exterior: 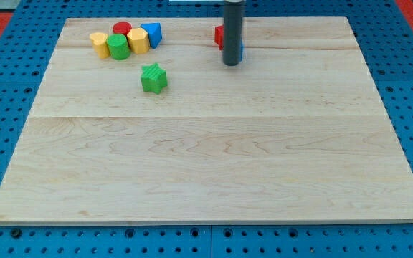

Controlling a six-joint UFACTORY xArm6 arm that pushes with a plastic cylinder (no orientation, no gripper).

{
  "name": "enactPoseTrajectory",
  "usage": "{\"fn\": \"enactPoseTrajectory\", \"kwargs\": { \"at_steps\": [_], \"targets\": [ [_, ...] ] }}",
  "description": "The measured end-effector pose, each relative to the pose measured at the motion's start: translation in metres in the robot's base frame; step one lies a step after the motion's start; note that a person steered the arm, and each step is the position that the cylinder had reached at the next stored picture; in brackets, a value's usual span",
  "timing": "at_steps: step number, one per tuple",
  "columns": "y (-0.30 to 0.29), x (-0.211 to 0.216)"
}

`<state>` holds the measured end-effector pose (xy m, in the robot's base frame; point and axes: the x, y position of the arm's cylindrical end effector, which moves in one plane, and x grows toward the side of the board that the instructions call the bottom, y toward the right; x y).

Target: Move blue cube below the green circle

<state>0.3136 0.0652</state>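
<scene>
My tip point(231, 64) rests on the board near the view's top, right of centre. The rod hides most of a blue block, probably the blue cube point(241, 49); only a blue sliver shows at the rod's right edge. A red block point(219, 36) peeks out at the rod's left edge. The green circle point(118, 47) stands far to the view's left in a tight cluster near the top left. The tip is directly in front of the blue cube, on its bottom side in the view.
Around the green circle are a yellow block point(99, 43), a red circle point(122, 29), another yellow block point(138, 40) and a second blue block point(152, 34). A green star point(153, 78) lies below and right of the cluster. The wooden board point(206, 158) sits on a blue perforated table.
</scene>
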Motion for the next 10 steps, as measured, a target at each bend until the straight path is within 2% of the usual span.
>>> {"fn": "enactPoseTrajectory", "kwargs": {
  "at_steps": [1,2,3,4,7,9,10],
  "targets": [
    [0.048,-0.012],
    [0.054,-0.048],
    [0.028,-0.059],
    [0.008,-0.054],
    [-0.038,-0.002],
    [-0.042,0.009],
    [-0.075,0.012]
  ]
}}
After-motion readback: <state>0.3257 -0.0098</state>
